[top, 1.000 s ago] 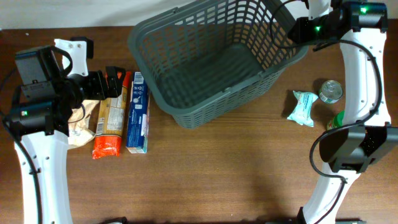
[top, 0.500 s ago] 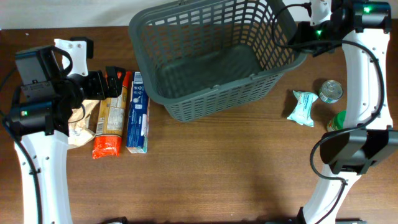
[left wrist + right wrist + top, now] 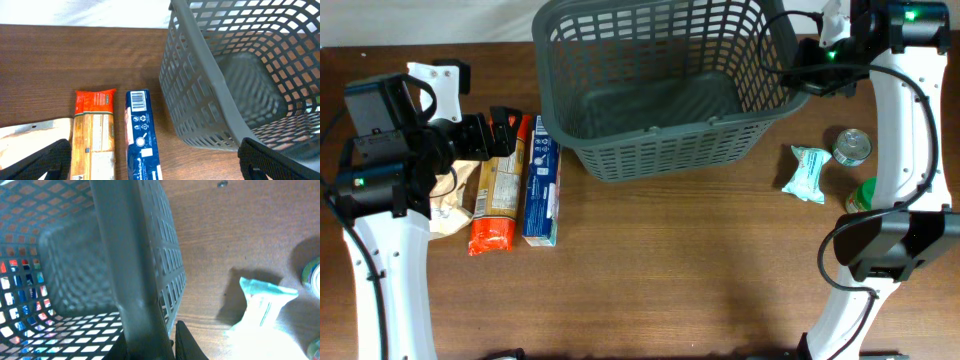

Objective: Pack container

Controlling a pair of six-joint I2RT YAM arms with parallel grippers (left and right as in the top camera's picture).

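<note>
While my right gripper sits at the right-hand rim of the container, its fingers are pressed together on that thick rim; in my right wrist view one dark finger lies against the outer face of the lattice wall and the rim fills the gap. The container itself stands upright at the far middle of the table, with its solid floor bare. My left gripper hangs to the left of the container, clear of it, with its fingers spread wide and nothing between them. Just left of the container's front left corner lies a blue box, near the wall but not touching it. An orange pasta packet lies alongside the box on the side away from the container, and a pale bag lies further out still. To the right of the container, apart from it, are a teal pouch and, beyond that, a can.
</note>
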